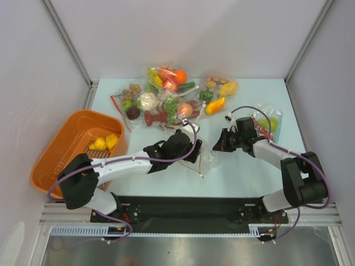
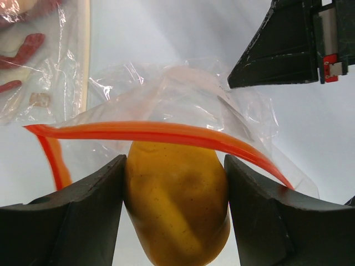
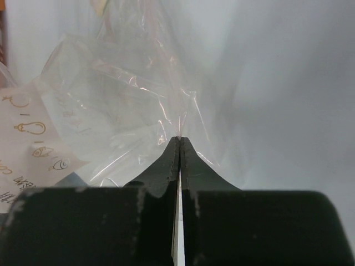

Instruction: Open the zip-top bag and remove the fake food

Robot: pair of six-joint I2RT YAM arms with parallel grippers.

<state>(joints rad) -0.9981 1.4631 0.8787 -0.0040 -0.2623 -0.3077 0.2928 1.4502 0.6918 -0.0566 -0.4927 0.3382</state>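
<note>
The zip-top bag (image 1: 206, 156) lies crumpled between my two grippers. In the left wrist view it is clear plastic (image 2: 183, 91) with its orange-red zip strip (image 2: 166, 132) curving across its mouth. My left gripper (image 2: 175, 166) is shut on a yellow-orange fake food piece (image 2: 177, 205) at the bag's mouth, and the strip crosses its far end. In the top view this gripper (image 1: 191, 147) is at the bag's left side. My right gripper (image 1: 216, 145) is shut on the bag's thin plastic (image 3: 122, 100), with the fingertips (image 3: 179, 139) pinched together. It also shows in the left wrist view (image 2: 288, 47).
An orange basket (image 1: 58, 149) at the left holds yellow toy pieces (image 1: 105, 143). A pile of other clear bags of toy food (image 1: 166, 94) lies at the back, and one more bag (image 1: 270, 123) sits at the right. A bag with red pieces (image 2: 33, 50) lies close by.
</note>
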